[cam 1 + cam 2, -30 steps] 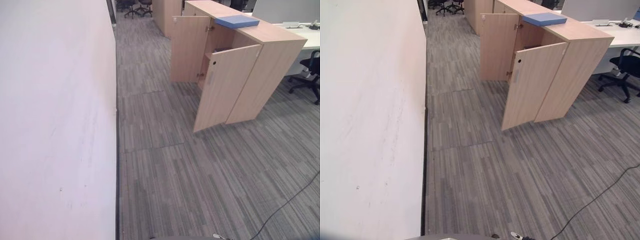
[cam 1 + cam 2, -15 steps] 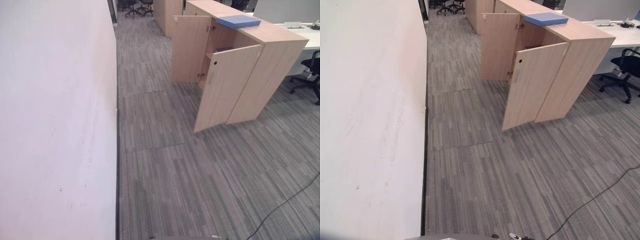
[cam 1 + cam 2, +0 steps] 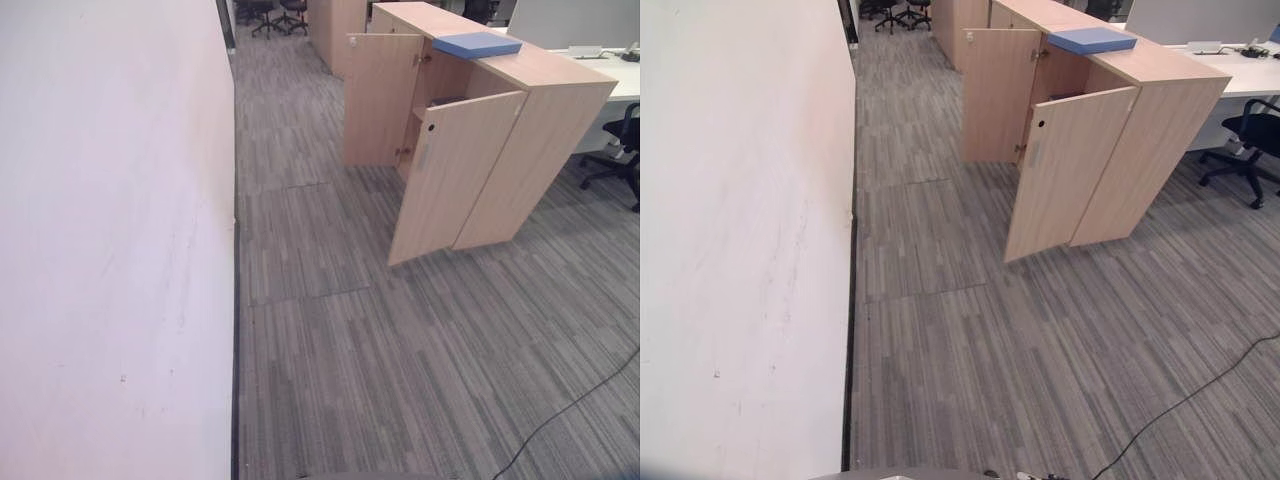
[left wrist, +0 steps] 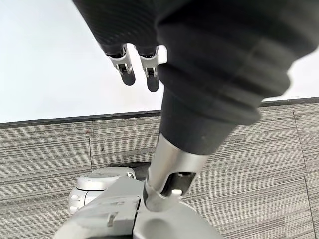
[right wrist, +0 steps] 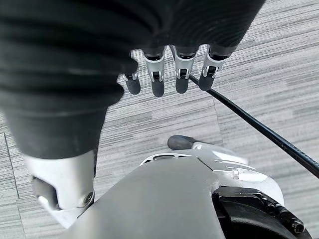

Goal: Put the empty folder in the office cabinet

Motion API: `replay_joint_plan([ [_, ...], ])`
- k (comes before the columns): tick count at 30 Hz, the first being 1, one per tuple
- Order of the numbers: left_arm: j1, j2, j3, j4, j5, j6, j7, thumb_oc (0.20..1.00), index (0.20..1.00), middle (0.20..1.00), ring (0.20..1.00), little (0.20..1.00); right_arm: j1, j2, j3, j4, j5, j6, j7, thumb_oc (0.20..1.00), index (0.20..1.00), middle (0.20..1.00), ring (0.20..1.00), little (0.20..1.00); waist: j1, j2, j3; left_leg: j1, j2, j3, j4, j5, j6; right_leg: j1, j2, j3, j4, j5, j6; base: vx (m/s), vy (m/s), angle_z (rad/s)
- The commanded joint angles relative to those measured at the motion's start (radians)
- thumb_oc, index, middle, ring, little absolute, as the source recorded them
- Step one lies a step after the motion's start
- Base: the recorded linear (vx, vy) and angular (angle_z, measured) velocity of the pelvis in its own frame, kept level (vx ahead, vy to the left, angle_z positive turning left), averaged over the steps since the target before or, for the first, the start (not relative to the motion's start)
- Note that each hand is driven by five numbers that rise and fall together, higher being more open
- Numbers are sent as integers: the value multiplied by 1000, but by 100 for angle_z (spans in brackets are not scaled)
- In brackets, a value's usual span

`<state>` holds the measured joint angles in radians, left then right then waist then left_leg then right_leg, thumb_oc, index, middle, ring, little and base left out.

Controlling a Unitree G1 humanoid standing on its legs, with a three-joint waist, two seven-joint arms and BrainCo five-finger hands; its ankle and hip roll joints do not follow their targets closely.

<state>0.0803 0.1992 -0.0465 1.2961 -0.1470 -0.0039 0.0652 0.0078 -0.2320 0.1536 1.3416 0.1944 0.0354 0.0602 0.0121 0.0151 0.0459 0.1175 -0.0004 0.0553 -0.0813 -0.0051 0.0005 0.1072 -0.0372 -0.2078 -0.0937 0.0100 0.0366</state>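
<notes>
Wrist views: left hand point(image 4: 139, 69), right hand point(image 5: 169, 74), fingers straight, hanging.

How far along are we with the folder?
Barely begun. Done: both cabinet doors stand open. In hand: nothing; the left hand and right hand hang over the carpet with straight fingers. Left: the blue folder lies on the cabinet's top, some way across the floor, so approaching, picking it up and shelving it all remain.

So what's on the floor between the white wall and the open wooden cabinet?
Only bare grey striped carpet lies between the white wall and the open light-wood cabinet, as the left eye view shows.
</notes>
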Motion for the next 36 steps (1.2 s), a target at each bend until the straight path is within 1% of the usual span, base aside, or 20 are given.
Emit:
replay_joint_plan([
  [1,-51,6,-11,81,21,-8,-5,1000,1000,1000,1000,1000,-54,-19,28,61,-19,10,1,1000,1000,1000,1000,1000,18,-33,-10,3,-26,14,-6,-52,-35,21,-36,-36,6,29,91,0,0,0],
  [11,-55,6,-19,72,29,-8,19,1000,1000,1000,1000,1000,-50,-18,8,33,9,-8,-45,1000,1000,1000,1000,1000,10,-32,-9,4,-23,11,-6,-54,-36,21,-34,-29,6,28,89,0,0,0],
  [17,-58,4,-29,71,49,-12,56,1000,1000,1000,1000,1000,-51,-10,2,22,18,-18,-76,1000,1000,1000,1000,1000,5,-29,-8,9,-23,14,-6,-56,-36,24,-34,-24,6,27,89,0,0,0],
  [22,-68,2,-50,64,65,-14,53,1000,1000,1000,1000,1000,-56,-8,21,37,6,-8,-58,1000,1000,1000,1000,1000,3,-30,-6,9,-21,11,-6,-56,-39,25,-31,-25,6,24,85,4,-20,0],
  [28,-78,11,-52,67,65,-6,54,1000,1000,1000,1000,1000,-73,-14,39,43,-5,5,-38,1000,1000,1000,1000,1000,9,-38,7,3,-12,1,-6,-51,-42,23,-26,-31,6,22,77,13,-62,3],
  [30,-84,14,-46,72,56,-5,60,1000,1000,1000,1000,1000,-78,-15,42,49,-5,7,-31,1000,1000,1000,1000,1000,12,-43,14,3,-2,-5,-6,-46,-46,18,-21,-37,15,17,69,16,-93,6],
  [31,-90,17,-40,74,44,-6,64,1000,1000,1000,1000,1000,-85,-17,43,49,-3,8,-29,1000,1000,1000,1000,1000,16,-47,25,-4,7,-1,6,-38,-51,7,-22,-37,39,5,62,-36,-116,9],
  [34,-107,14,-44,66,25,-13,65,1000,1000,1000,1000,1000,-93,-23,47,55,-1,11,-20,1000,1000,1000,1000,1000,25,-60,69,-134,19,28,241,-73,-75,-12,-37,-49,89,-24,31,-100,-104,14],
  [35,-111,14,-49,59,27,-16,66,1000,1000,1000,1000,1000,-95,-25,48,58,-2,12,-19,1000,1000,1000,1000,1000,29,-64,83,-193,31,34,339,-51,-82,-11,-38,-55,92,-30,22,-72,-136,18],
  [36,-115,14,-55,51,31,-17,69,1000,1000,1000,1000,1000,-99,-30,49,60,-7,14,-21,1000,1000,1000,1000,1000,35,-70,101,-252,43,42,437,-2,-89,-9,-37,-60,96,-37,11,-63,-161,10],
])
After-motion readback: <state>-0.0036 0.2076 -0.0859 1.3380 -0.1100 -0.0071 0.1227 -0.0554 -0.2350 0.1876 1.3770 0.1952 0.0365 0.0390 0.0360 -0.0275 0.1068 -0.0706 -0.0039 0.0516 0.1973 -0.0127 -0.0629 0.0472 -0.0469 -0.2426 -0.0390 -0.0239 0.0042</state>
